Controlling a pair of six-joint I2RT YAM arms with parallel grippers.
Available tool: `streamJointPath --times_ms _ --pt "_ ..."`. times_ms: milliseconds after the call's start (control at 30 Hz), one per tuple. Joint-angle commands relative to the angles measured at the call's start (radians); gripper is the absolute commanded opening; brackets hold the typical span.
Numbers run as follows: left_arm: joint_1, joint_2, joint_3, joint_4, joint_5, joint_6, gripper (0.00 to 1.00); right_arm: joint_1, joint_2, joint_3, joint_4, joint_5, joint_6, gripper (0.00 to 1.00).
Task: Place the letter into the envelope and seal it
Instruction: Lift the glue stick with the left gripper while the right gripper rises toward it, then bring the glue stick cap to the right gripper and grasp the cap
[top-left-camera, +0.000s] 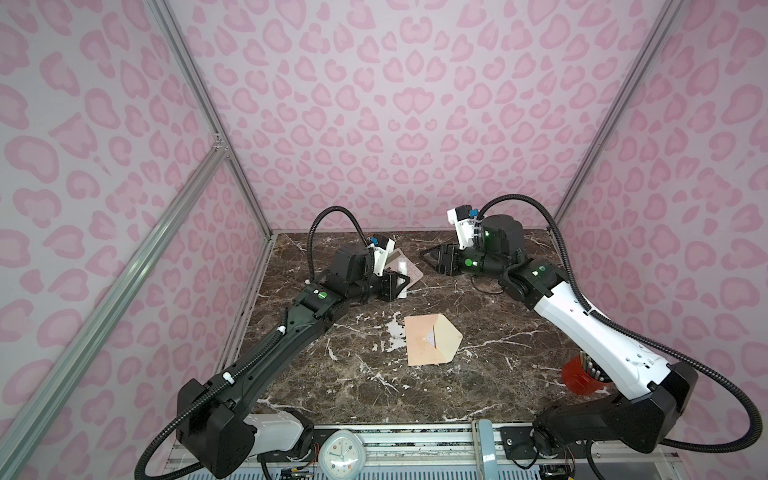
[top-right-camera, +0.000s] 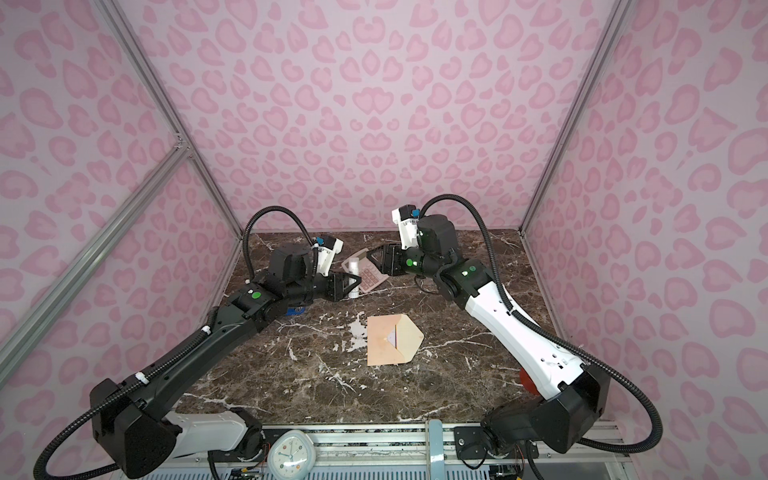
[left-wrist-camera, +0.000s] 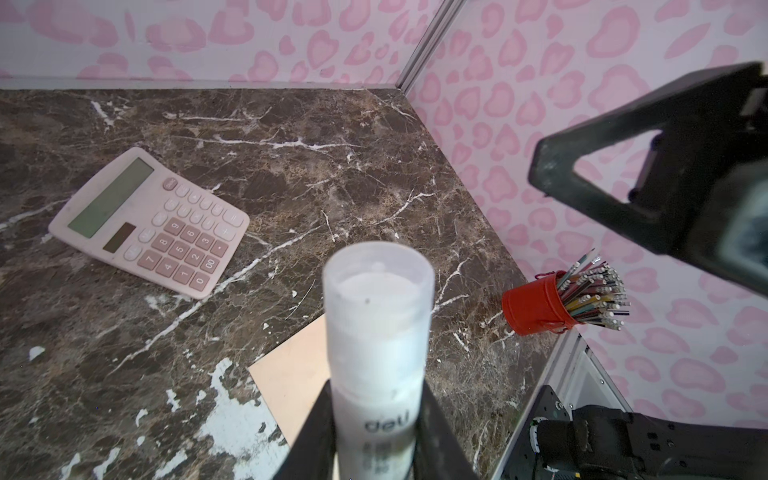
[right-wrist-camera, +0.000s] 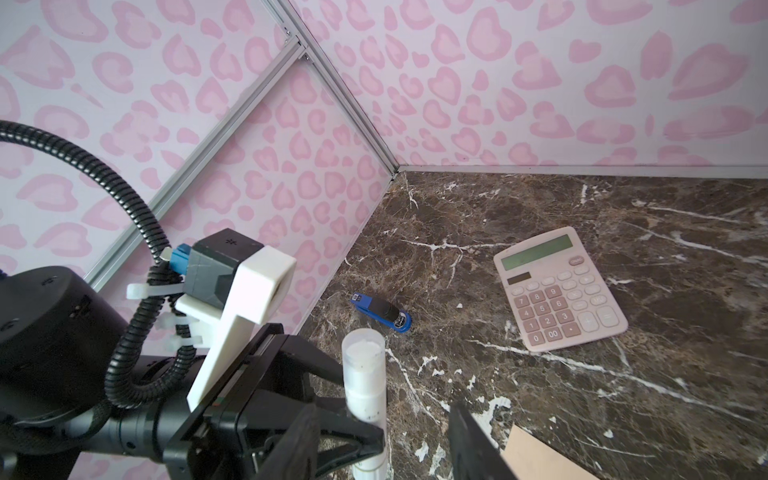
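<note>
The glue stick carries the dark brand word "deli" low on its white tube, right where the left hand clamps it; the finer grey print below that is too blurred to read. The pink calculator on the bench shows key legends 7 8 9, 4 5 6, 1 2 3, then 0 and 00, with "+" and "=" beside them. The same digits read in the right wrist view. The clock dial's numerals are too small to read. The round label on the blue stapler is illegible.
</note>
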Motion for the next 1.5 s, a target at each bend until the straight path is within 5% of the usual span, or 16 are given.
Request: streamJointPath --times_ms 0,667,1467 --pt "-0.005 -0.009 -0.015 0.117 0.024 0.036 0.22 0.001 0.027 0.053 -0.049 -0.028 0.001 0.53" --pt "-0.032 0.025 -0.023 0.167 0.054 0.091 0.21 0.041 0.133 0.157 -0.148 -0.025 -0.011 0.53" --pt "-0.042 0.025 -0.031 0.175 0.055 0.104 0.17 0.047 0.157 0.164 -0.146 0.006 -0.033 0.3"
